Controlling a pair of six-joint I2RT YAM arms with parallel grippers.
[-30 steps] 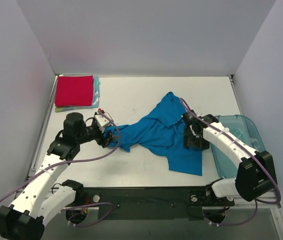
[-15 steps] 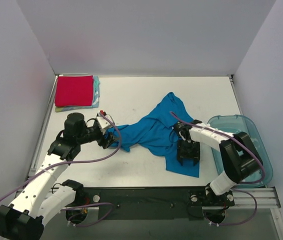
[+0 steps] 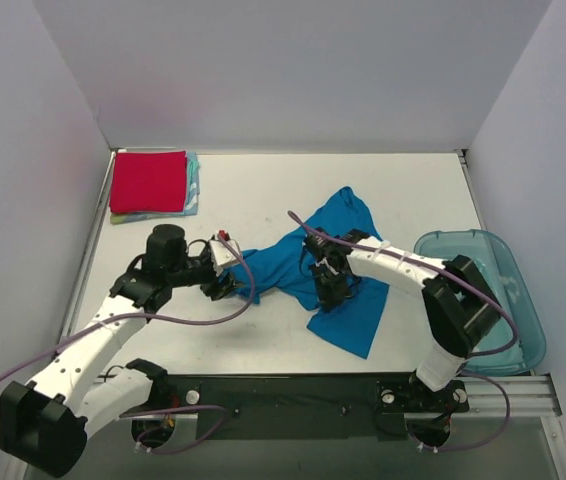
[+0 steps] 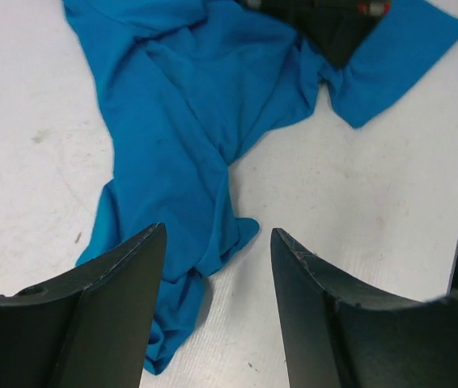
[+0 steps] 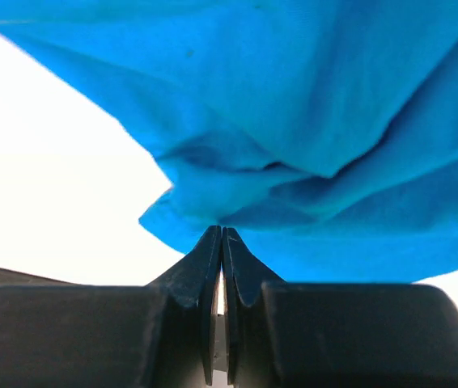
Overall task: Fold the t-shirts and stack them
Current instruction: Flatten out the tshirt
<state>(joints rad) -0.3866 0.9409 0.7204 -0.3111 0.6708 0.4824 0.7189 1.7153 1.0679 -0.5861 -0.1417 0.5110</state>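
A bright blue t-shirt (image 3: 288,262) lies crumpled across the middle of the table, and it shows as well in the left wrist view (image 4: 188,105) and the right wrist view (image 5: 310,97). My right gripper (image 3: 331,290) is shut, its tips (image 5: 222,229) pinching a gathered fold of this shirt near its lower middle. My left gripper (image 3: 225,283) stands open well above the shirt's bunched left end (image 4: 217,230), one finger (image 4: 124,283) above cloth, the other above bare table. A folded red t-shirt (image 3: 148,182) tops a stack at the back left, with a light teal one (image 3: 193,180) beneath.
A translucent blue plastic bin (image 3: 513,300) sits at the right edge, partly behind my right arm. White walls close in the table at the back and both sides. The dark base rail runs along the near edge.
My right gripper swept left across the blue shirt and shut on it, dragging the lower flap leftward. My left gripper edged right towards the shirt's left end and narrowed slightly.
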